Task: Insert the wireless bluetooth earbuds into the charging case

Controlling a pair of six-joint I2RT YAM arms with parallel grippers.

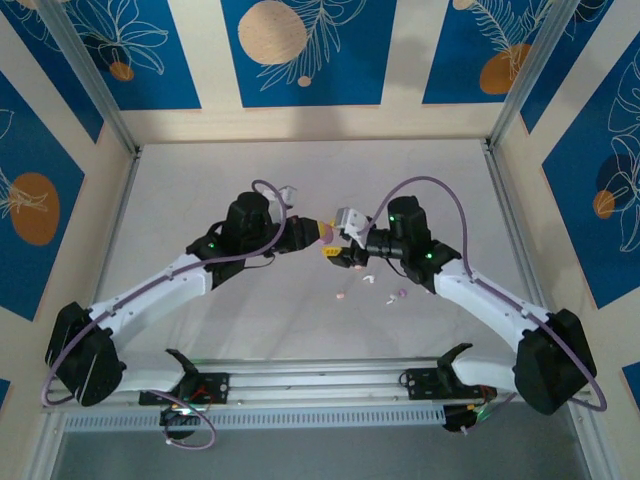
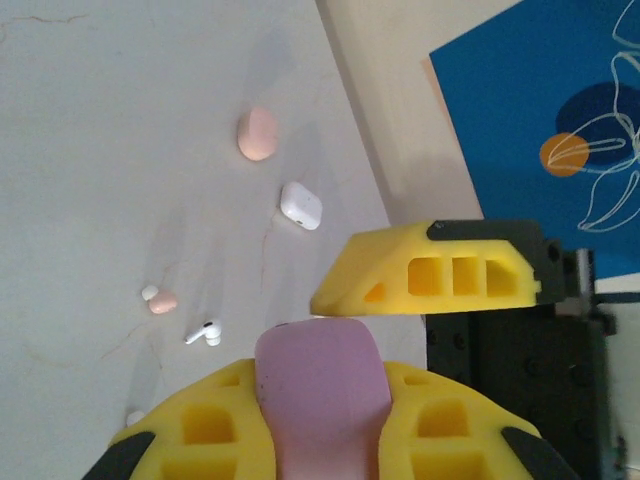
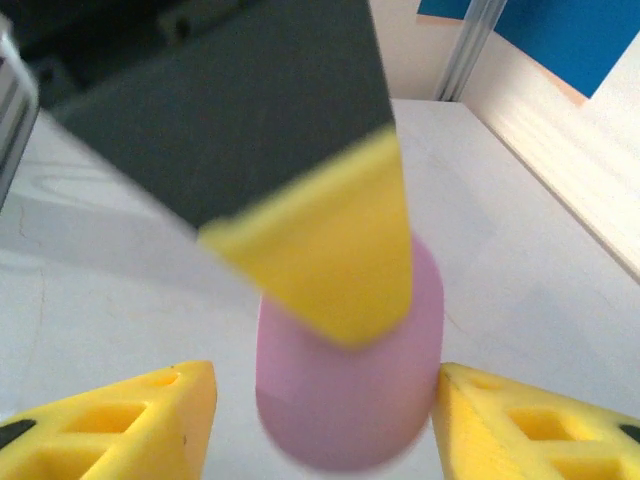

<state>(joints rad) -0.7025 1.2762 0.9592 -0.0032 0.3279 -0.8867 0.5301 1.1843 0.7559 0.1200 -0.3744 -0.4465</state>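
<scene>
Gripping the purple case [image 2: 320, 365] in the closed left end effector [image 2: 320, 410], straddling it with the open right end effector [image 3: 325, 400], hiding much of it behind yellow fingers [image 3: 320, 270].

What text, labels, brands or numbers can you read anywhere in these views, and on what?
No readable text in any view.
The purple case held by the left gripper: plain face, no logo.
The white case and the peach case: no marks that can be read.
The blue wall panels: only leaf and circle drawings, no letters.
</scene>
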